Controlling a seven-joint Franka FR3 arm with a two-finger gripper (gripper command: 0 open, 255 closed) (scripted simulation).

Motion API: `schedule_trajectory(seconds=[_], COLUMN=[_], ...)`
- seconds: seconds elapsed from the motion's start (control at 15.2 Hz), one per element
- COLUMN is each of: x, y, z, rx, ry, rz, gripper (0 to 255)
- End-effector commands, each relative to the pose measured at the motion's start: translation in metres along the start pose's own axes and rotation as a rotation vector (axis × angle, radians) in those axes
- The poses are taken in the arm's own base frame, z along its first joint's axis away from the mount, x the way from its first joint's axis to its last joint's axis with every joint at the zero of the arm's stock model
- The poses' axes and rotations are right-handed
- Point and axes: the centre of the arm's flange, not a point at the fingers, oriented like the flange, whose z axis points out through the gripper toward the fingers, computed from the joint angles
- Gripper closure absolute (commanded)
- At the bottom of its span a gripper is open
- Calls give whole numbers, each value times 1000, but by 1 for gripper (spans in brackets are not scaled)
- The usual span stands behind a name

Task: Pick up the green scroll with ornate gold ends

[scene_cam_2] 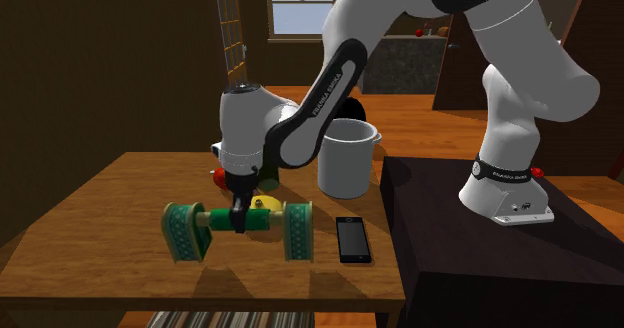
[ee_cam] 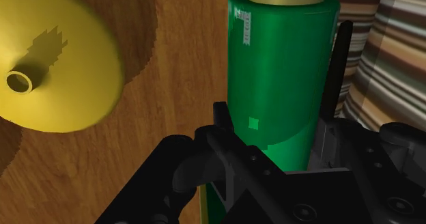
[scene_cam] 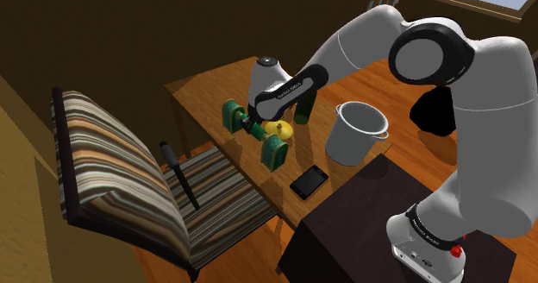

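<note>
The hand (scene_cam_2: 238,224) pinches the green scroll (ee_cam: 283,59), seen close in the wrist view; the second exterior view shows both ends.

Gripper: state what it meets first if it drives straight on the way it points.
The gripper points down with the scroll clasped between its fingers, so the scroll is in the line at once. Just beyond lies the table, probably the next contact; the gap under the scroll is unclear.

You had dim, warm light throughout; daylight came through the window (scene_cam_2: 300,1), soft shadows lay on the table (scene_cam_2: 100,206), and the scroll (ee_cam: 283,72) gleamed.
</note>
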Motion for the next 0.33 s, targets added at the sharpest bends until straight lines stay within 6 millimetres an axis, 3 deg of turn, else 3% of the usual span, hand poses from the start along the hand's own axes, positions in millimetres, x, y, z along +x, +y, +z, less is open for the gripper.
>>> schedule_trajectory(seconds=[0.0, 0.26], x=[2, 3], y=[0, 0], z=[-12, -23], rx=[0, 0], ry=[3, 3], rz=[0, 0], gripper=[255, 255])
